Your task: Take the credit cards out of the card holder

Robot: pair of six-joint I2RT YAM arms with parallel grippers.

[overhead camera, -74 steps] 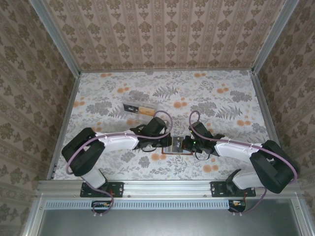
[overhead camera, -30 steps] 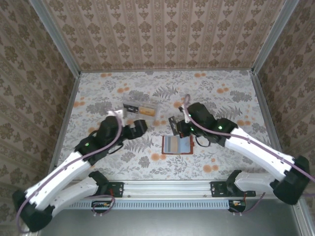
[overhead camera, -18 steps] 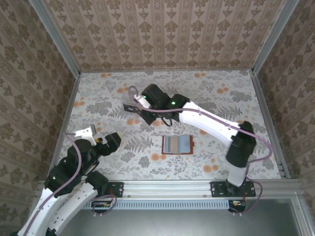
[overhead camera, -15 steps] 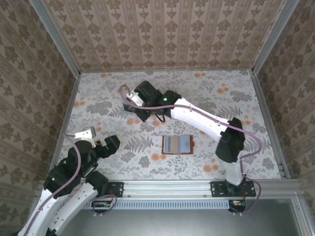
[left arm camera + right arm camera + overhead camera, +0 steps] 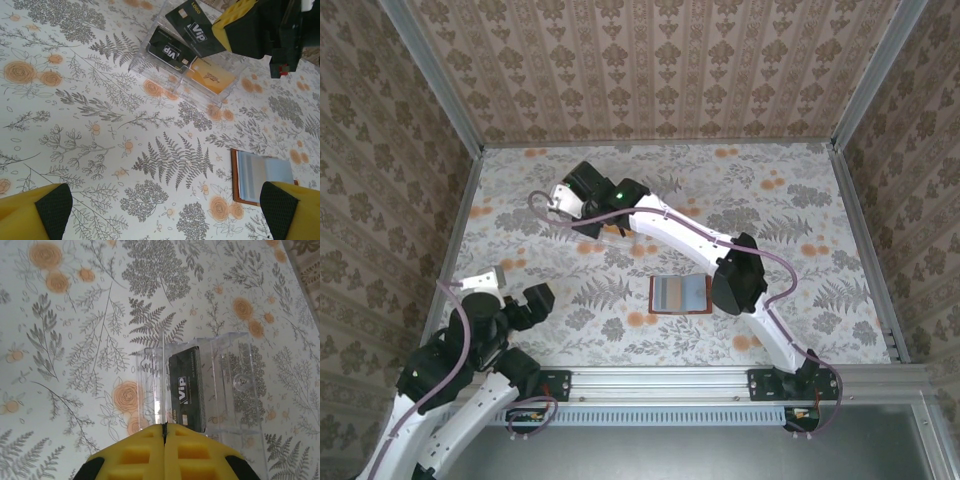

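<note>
The card holder [image 5: 680,294] lies open and flat on the table, its blue-grey lining up; it is also at the lower right of the left wrist view [image 5: 262,175]. My right gripper [image 5: 164,427] is shut on a dark grey credit card [image 5: 192,27], held just above a clear plastic box [image 5: 235,385]. Inside that box lie another dark grey card [image 5: 187,390] and an orange-tan card [image 5: 212,76]. My left gripper [image 5: 167,210] is open and holds nothing, pulled back near the table's front left [image 5: 510,290], well apart from the card holder.
The clear box [image 5: 142,57] sits left of centre, towards the back of the floral tablecloth. The right arm [image 5: 670,230] stretches diagonally across the middle, above and behind the card holder. Patterned walls and metal rails [image 5: 450,250] enclose the table.
The right arm has swung left from the card holder to the clear box, carrying a dark card. The left arm has drawn back to the near left corner.
</note>
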